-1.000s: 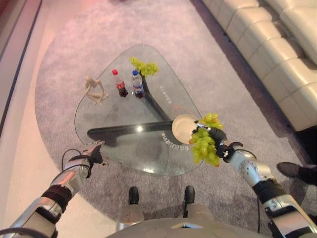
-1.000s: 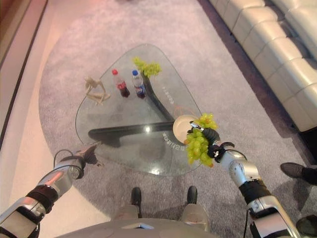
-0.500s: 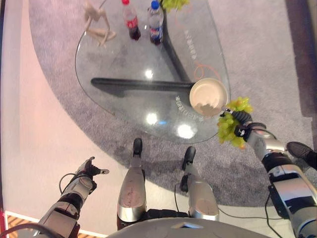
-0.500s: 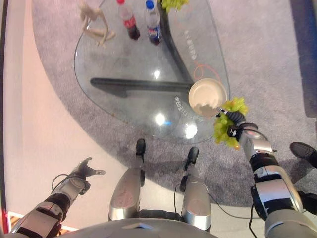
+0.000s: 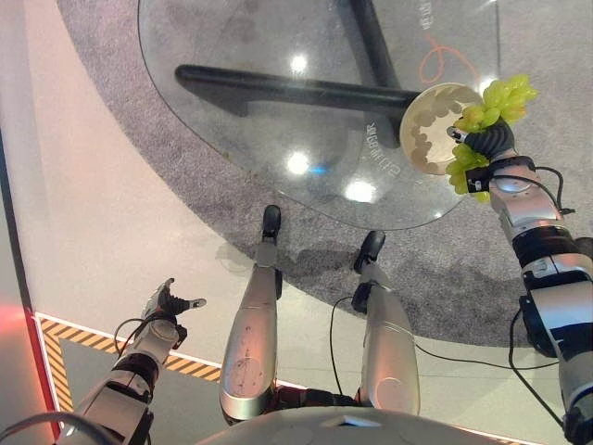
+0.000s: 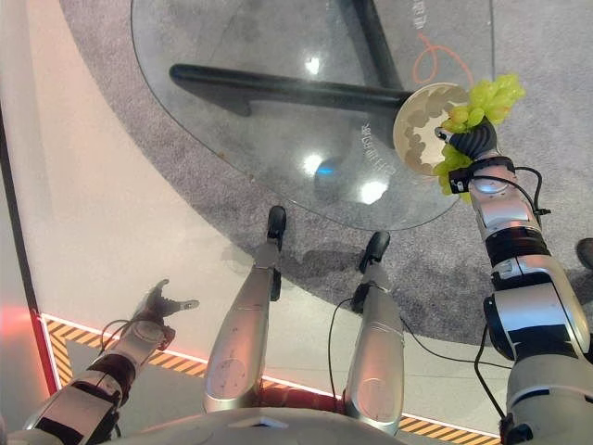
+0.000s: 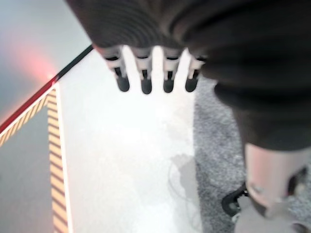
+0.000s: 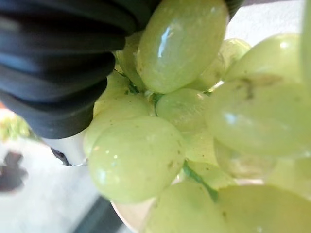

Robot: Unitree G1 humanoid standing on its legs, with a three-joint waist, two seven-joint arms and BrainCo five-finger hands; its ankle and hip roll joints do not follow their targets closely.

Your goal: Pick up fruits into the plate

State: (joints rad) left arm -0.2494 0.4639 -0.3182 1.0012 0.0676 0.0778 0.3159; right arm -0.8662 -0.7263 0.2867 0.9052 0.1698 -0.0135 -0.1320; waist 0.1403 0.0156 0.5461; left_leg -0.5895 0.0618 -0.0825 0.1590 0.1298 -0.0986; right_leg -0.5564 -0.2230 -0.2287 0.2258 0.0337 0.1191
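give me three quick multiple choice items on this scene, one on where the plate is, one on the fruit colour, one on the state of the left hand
1. Where is the plate?
A. on the glass table, near its edge
B. on the carpet
C. in the left hand

2. What colour are the grapes held by the right hand?
A. red
B. green
C. dark purple

3. How is the left hand?
A. curled round a bottle
B. pressing on the table
C. open, holding nothing

Key:
1 A, the round plate lies on the glass by the rim, beside the right hand.
2 B, the right wrist view shows pale green grapes.
3 C, its fingers hang straight over bare floor.
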